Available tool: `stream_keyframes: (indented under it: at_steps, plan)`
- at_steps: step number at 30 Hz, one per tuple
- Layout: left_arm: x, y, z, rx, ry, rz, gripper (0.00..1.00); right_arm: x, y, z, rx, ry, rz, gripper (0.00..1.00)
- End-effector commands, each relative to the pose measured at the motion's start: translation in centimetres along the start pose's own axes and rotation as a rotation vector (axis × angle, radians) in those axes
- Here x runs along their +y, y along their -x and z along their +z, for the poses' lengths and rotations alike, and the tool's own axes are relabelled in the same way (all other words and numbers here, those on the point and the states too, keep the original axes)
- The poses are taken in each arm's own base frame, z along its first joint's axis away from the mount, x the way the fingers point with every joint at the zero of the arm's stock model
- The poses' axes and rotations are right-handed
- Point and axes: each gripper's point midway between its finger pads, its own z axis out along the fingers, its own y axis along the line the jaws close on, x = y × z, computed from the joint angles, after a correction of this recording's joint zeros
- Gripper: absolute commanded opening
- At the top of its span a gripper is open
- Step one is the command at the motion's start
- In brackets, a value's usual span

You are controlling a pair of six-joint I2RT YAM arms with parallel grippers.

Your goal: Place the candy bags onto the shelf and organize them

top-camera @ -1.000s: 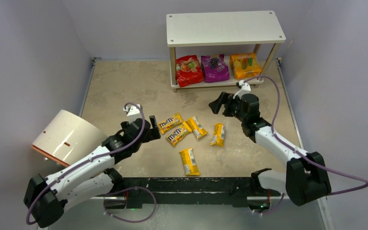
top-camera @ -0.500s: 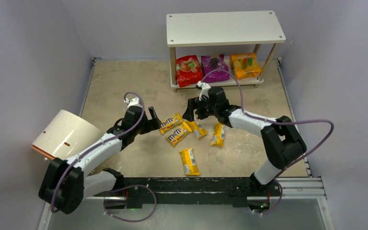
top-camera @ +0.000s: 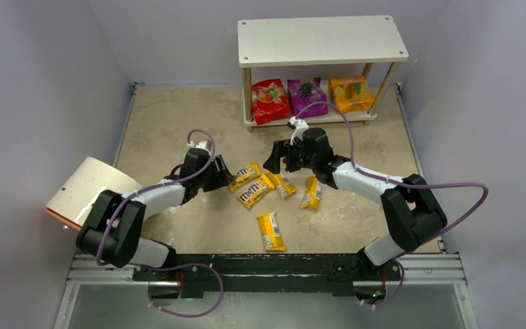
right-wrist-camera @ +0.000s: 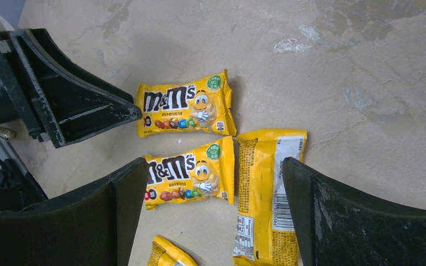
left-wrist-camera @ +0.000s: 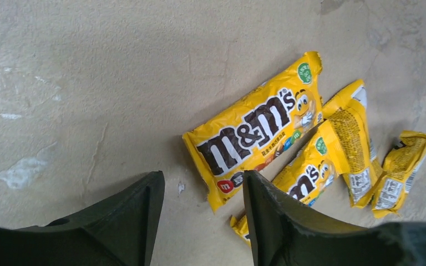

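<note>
The left claw (top-camera: pixel 222 174) is spread open and empty. Its tips sit low at the near end of the leftmost yellow packet (top-camera: pixel 244 175). In the right wrist view one left fingertip (right-wrist-camera: pixel 128 112) reaches that packet's edge, but whether it touches cannot be told. The right claw (top-camera: pixel 278 157) is spread wide and holds nothing. It hangs over the cluster with a face-up packet (right-wrist-camera: pixel 190 179) and a back-side-up packet (right-wrist-camera: pixel 267 191) showing between its fingers.

Two more packets lie on the desk (top-camera: pixel 178 116), one right of the cluster (top-camera: pixel 311 192) and one alone nearer the arms (top-camera: pixel 270 230). The red pouch (top-camera: pixel 270 101), purple pouch (top-camera: pixel 307 96) and orange pouch (top-camera: pixel 351 93) stand on the lower tier of the shelf (top-camera: pixel 322 40).

A second ago the right claw was in front of the shelf's middle. It has since swung left over the packets. The left claw has crept forward to the first packet. No packet or pouch has moved.
</note>
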Motion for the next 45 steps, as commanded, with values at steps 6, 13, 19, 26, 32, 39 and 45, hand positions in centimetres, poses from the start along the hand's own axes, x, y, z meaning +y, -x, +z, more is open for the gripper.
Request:
stream_keyframes:
  at_steps: [6, 13, 19, 26, 32, 39, 45]
  plan:
    - [-0.6, 0.8, 2.7, -0.007, -0.026, -0.005, 0.39, 0.7, 0.9, -1.5, -0.059, 0.009, -0.018, 0.92]
    - [-5.6, 4.6, 1.9, -0.056, -0.195, 0.263, 0.00, 1.9, 1.7, -2.5, -0.121, 0.071, -0.067, 0.90]
    - [-13.0, 8.9, -4.4, -0.265, -0.446, 0.715, 0.00, 3.0, 1.6, -5.1, -0.100, 0.091, -0.174, 0.91]
    - [-17.8, 7.1, -10.6, -0.261, -0.762, 1.180, 0.00, 4.4, 2.5, -10.9, -0.152, 0.092, -0.435, 0.89]
    - [-20.6, 4.1, -12.5, -0.230, -0.912, 1.341, 0.00, 5.6, 2.5, -12.7, -0.196, 0.149, -0.574, 0.88]
    - [-22.6, 3.1, -13.5, -0.226, -0.962, 1.392, 0.00, 6.8, -0.5, -11.9, -0.047, 0.300, -0.591, 0.81]
    - [-23.1, 3.2, -13.9, -0.235, -0.978, 1.399, 0.00, 7.2, -2.5, -11.3, 0.014, 0.379, -0.556, 0.56]
